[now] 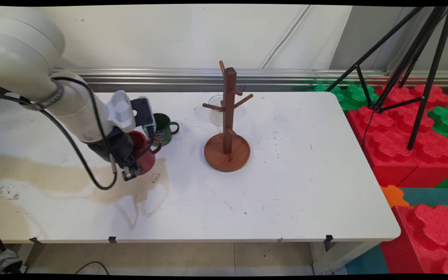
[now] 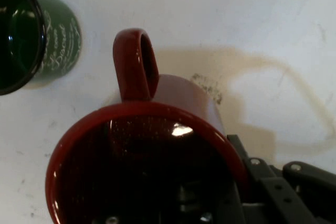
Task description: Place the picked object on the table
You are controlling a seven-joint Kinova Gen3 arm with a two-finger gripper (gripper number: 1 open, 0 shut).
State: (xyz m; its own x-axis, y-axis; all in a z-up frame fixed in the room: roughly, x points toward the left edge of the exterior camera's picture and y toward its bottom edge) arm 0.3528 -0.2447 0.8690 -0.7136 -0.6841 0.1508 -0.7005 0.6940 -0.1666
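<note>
My gripper [image 1: 133,164] is shut on the rim of a red mug [image 1: 145,154] at the table's left middle. In the hand view the red mug [image 2: 157,145] fills the lower half, its mouth facing the camera and its handle pointing up. One finger [image 2: 262,182] lies against the outside of its wall on the right, and the other reaches inside. The mug is tilted; I cannot tell whether it touches the table. A dark green mug [image 1: 164,127] with white lettering stands just behind it, also seen as the green mug [image 2: 50,45] at the hand view's upper left.
A wooden mug tree [image 1: 228,128] on a round base stands mid-table, with a clear glass cup [image 1: 216,112] behind it. A brownish shadow [image 1: 53,175] spreads over the white table [image 1: 305,186] on the left. Red and green foam blocks [image 1: 403,136] and a black tripod [image 1: 422,77] stand to the right.
</note>
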